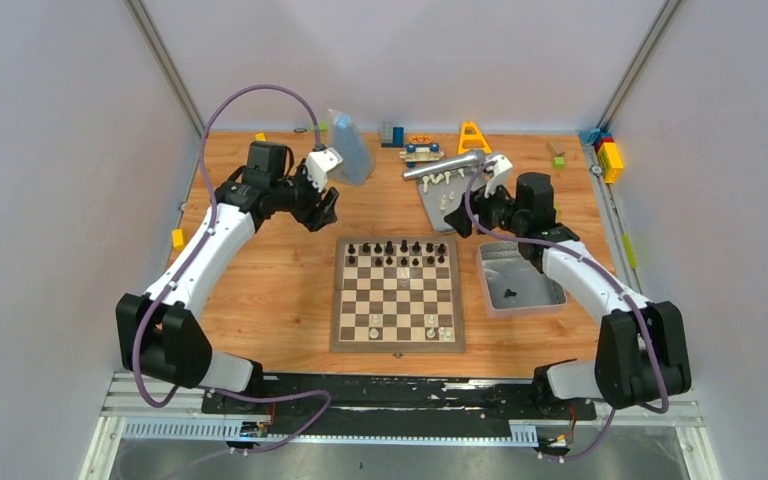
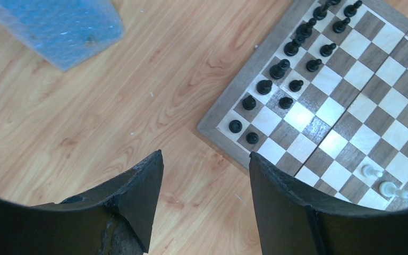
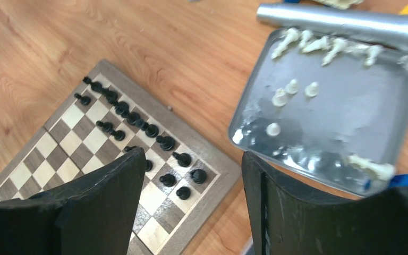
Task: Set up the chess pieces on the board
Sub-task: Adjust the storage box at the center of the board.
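So far: black chess pieces (image 1: pixel 390 247) line the board's (image 1: pixel 397 300) 2 far rows; few white pieces (image 1: pixel 431 332) on near row.
Remaining: more white in far tray (image 3: pixel 345 122); 1 black piece (image 1: pixel 509 293) in right tray (image 1: pixel 535 275).
Left gripper (image 2: pixel 204 159): off far-left corner, jaws apart, empty.
Right gripper (image 3: pixel 192 156): over far-right corner, jaws apart, empty.

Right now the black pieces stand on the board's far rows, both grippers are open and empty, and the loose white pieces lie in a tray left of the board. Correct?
Only the side is wrong: the grey tray with the loose white pieces sits off the board's far right corner, as the top external view shows. The rest holds.
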Controlling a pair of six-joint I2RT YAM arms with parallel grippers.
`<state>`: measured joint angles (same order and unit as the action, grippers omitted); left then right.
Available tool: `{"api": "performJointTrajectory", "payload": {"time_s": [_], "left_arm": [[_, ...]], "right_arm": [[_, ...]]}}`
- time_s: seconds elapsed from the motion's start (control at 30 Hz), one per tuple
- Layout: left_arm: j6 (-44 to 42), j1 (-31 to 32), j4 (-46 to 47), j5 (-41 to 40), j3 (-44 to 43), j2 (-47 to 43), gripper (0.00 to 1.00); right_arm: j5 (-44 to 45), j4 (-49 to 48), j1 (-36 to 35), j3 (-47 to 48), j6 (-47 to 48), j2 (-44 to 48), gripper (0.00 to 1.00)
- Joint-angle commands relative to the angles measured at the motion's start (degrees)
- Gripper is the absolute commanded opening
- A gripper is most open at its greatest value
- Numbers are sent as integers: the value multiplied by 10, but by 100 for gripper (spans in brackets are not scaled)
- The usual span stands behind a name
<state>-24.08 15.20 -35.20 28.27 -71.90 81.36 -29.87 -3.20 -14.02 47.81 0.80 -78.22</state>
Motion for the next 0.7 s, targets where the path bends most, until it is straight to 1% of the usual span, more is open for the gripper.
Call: {"api": "performJointTrajectory", "payload": {"time_s": [0.0,0.13,0.17,0.23,0.37,0.47,0.53,0.67], "left_arm": [[24,-4,38,-36,4,-41,70],[45,-5,64,-50,24,-68,80],[47,-6,68,-51,28,-74,83],[57,-6,68,-51,30,-76,86],[60,-6,42,-27,19,-62,87],[42,-7,1,30,-1,-31,90],[39,-6,-19,60,-3,-20,90],[28,-5,-4,69,12,-30,92]], "right_arm": [[10,58,35,39,16,43,69],[-12,107,85,49,43,65,71],[-17,131,97,57,55,68,71],[-22,178,122,67,85,76,71],[-27,310,156,85,218,91,70],[6,405,158,84,306,103,68],[23,460,158,70,359,112,66],[62,526,158,42,415,116,60]]}}
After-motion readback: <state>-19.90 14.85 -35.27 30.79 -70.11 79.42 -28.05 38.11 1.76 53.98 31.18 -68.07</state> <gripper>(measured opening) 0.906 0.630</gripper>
